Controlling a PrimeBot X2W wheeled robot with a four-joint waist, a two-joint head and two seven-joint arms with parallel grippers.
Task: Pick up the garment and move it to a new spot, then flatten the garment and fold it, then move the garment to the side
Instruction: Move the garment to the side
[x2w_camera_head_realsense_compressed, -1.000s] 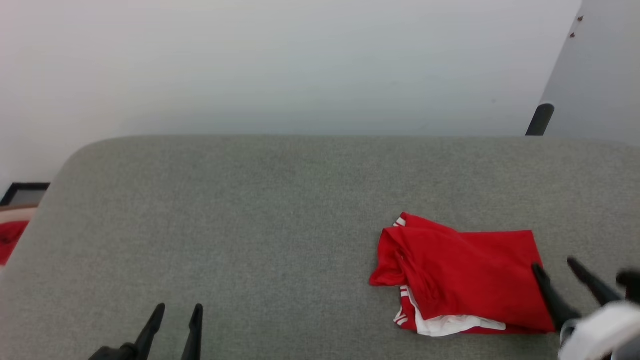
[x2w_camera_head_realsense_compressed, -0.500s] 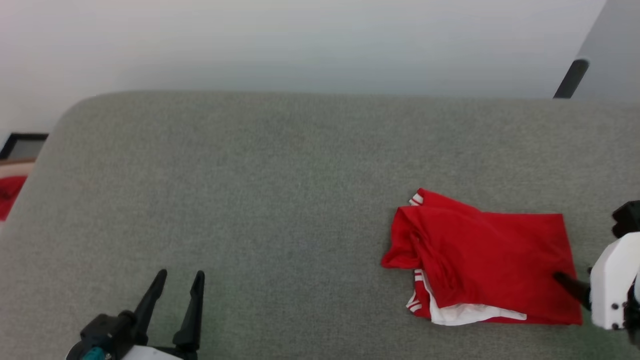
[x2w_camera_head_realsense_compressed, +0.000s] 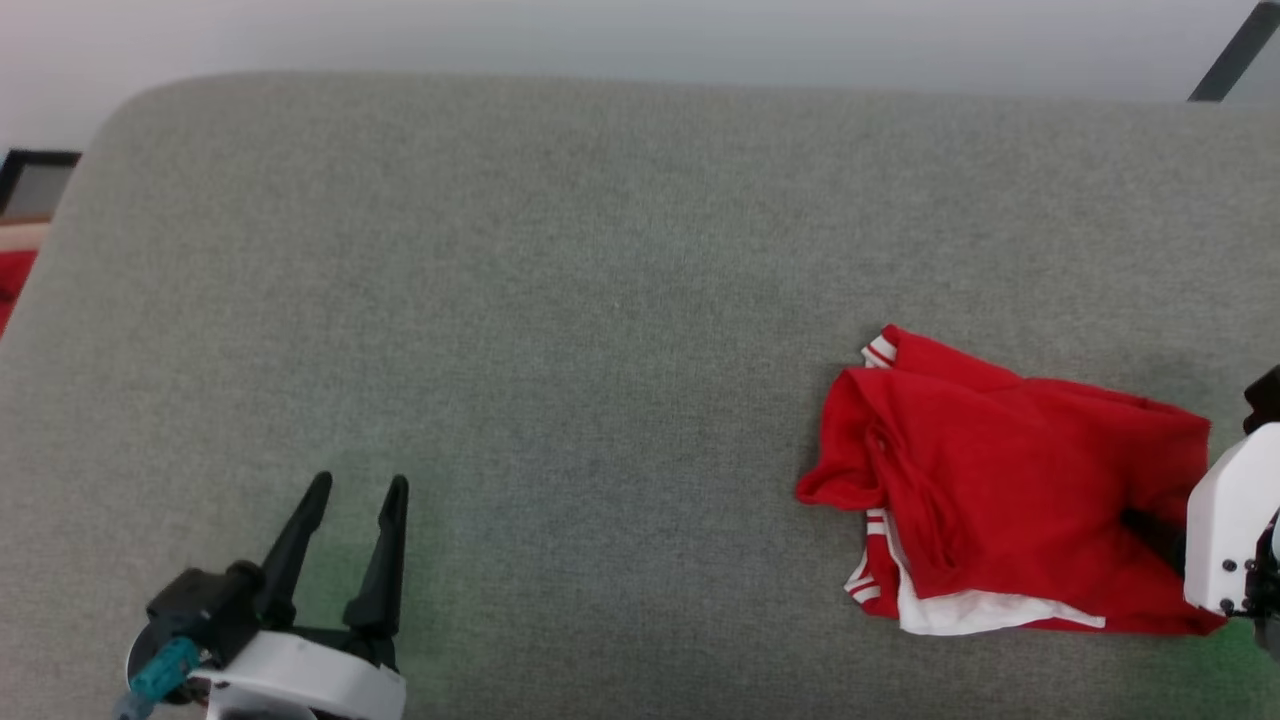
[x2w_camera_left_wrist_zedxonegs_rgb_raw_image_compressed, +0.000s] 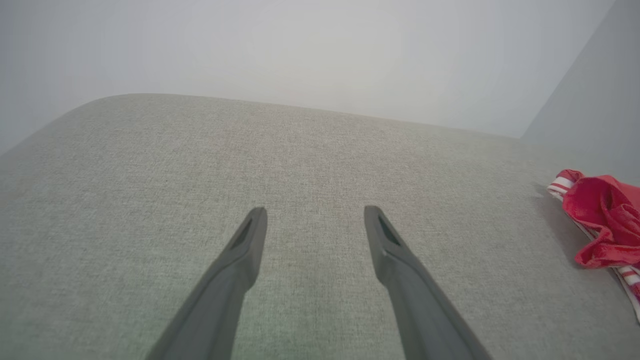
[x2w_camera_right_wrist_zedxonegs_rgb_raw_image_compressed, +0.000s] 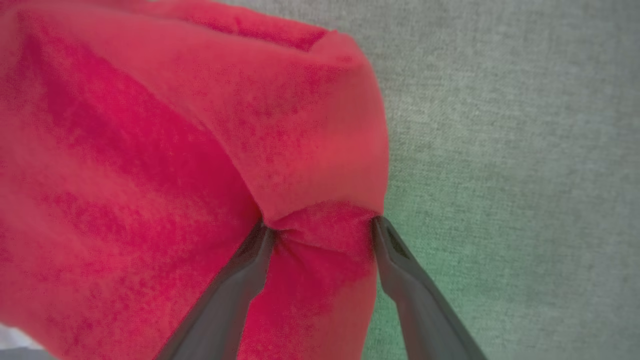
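Straddling the bunched right edge of the folded red garment (x2w_camera_head_realsense_compressed: 1010, 480) with the right gripper (x2w_camera_right_wrist_zedxonegs_rgb_raw_image_compressed: 319, 222) - fingers apart, not clamped. Over the grey fabric surface (x2w_camera_head_realsense_compressed: 600, 300) at near left with the left gripper (x2w_camera_head_realsense_compressed: 358, 482) - fingers spread, holding nothing.

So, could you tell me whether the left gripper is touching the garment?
No, the left gripper stands open over the grey surface, apart from the garment.

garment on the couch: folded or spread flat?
Folded, loosely: the garment lies doubled in rumpled layers, with a white edge showing beneath the red.
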